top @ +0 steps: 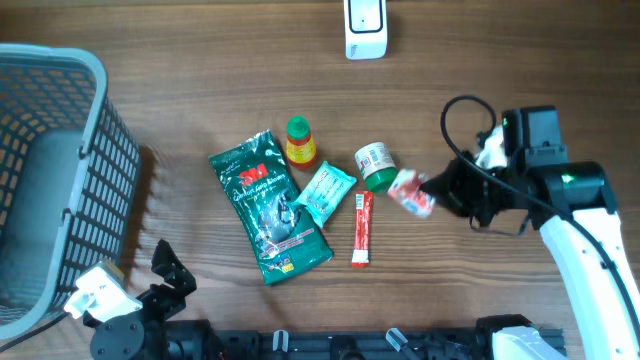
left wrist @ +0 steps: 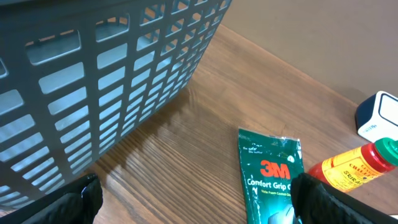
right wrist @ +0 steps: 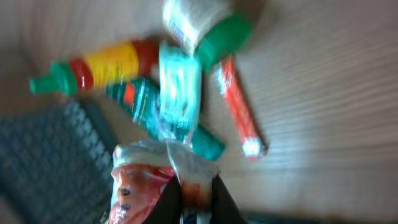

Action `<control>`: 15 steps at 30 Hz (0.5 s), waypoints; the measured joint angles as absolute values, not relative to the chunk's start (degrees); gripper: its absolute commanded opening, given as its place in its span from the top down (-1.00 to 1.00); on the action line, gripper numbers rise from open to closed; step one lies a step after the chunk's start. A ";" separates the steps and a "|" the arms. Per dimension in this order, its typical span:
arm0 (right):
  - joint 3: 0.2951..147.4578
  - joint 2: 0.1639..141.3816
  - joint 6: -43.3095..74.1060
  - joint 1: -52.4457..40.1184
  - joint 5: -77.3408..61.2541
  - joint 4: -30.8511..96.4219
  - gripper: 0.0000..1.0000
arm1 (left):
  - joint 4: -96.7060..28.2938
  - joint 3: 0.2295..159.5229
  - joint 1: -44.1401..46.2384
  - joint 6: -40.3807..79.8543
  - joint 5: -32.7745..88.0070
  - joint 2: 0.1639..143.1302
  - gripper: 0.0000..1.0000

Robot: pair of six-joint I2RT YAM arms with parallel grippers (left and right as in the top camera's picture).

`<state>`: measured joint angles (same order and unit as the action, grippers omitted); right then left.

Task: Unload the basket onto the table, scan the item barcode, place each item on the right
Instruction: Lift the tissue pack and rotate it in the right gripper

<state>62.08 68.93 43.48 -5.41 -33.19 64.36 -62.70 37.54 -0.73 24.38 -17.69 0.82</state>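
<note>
Item: red-and-white packet (top: 412, 193), just right of the jar (top: 377, 165), pinched by one end in our right tool (top: 434, 189); we judge this leaves its barcode free for the scanner (top: 365, 28) at the far edge. Our left tool (top: 168, 272): wide open, beside the basket (top: 108, 150).

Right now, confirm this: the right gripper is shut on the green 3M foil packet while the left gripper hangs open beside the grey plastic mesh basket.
Wrong item: the right gripper is shut on a crinkly red-and-white sachet. The green 3M packet lies on the table, as the overhead view shows. The rest holds.
</note>
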 measured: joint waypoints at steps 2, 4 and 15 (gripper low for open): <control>62.08 68.93 43.53 -5.41 -36.77 67.57 0.91 | -62.65 37.54 -0.73 24.38 -17.69 0.82 -1.00; 62.13 68.93 43.75 -5.41 -40.36 73.45 0.91 | -62.63 37.54 -0.73 24.38 -17.69 0.84 -1.00; 62.15 68.88 44.80 -5.41 -46.50 81.03 0.91 | -62.65 37.54 -0.73 24.38 -17.69 0.84 -1.00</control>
<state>62.15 68.88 44.80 -5.41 -46.50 81.03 -62.65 37.54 -0.73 24.38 -17.69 0.84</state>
